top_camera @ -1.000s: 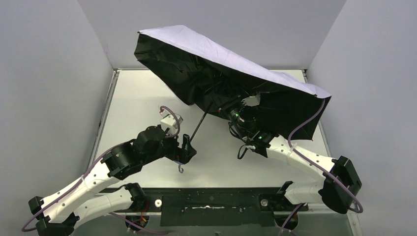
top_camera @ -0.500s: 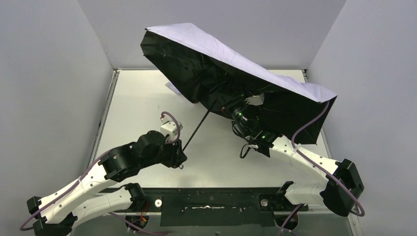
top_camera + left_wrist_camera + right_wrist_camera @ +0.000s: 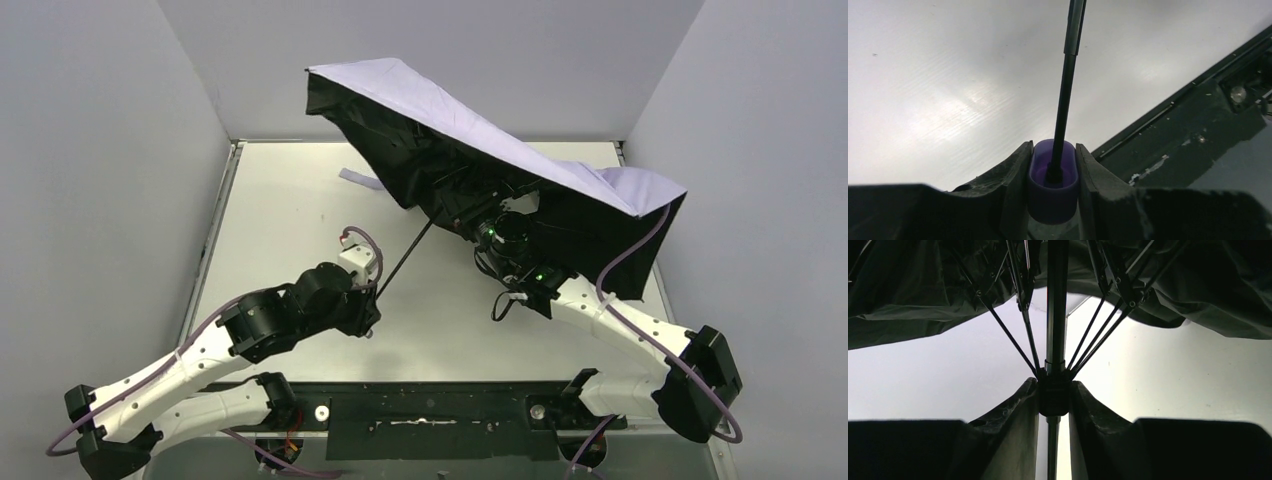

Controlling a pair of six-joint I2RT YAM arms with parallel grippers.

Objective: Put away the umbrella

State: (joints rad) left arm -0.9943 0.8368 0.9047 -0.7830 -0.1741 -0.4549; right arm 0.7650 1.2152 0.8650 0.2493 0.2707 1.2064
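The umbrella (image 3: 470, 110) stands open and tilted over the back of the table, pale lavender on top and black underneath. Its thin black shaft (image 3: 405, 256) slants down to the left. My left gripper (image 3: 368, 312) is shut on the umbrella's small purple handle (image 3: 1053, 180), which sits squarely between both fingers with the shaft (image 3: 1068, 80) rising out of it. Under the canopy, my right gripper (image 3: 478, 220) is shut on the black sliding hub (image 3: 1053, 395) where the ribs (image 3: 1013, 337) meet the shaft. The black underside (image 3: 913, 290) of the canopy fills the top of the right wrist view.
The white table (image 3: 290, 220) is walled in by grey panels at left, back and right. A black rail (image 3: 430, 410) runs along the near edge by the arm bases. Purple cables (image 3: 625, 255) loop off both arms. A lavender strap end (image 3: 358, 179) hangs by the canopy's left edge.
My left gripper has closed on the handle, having stood open beside it a second ago. The canopy has shifted to the right and tipped a little more; the right arm moved with it.
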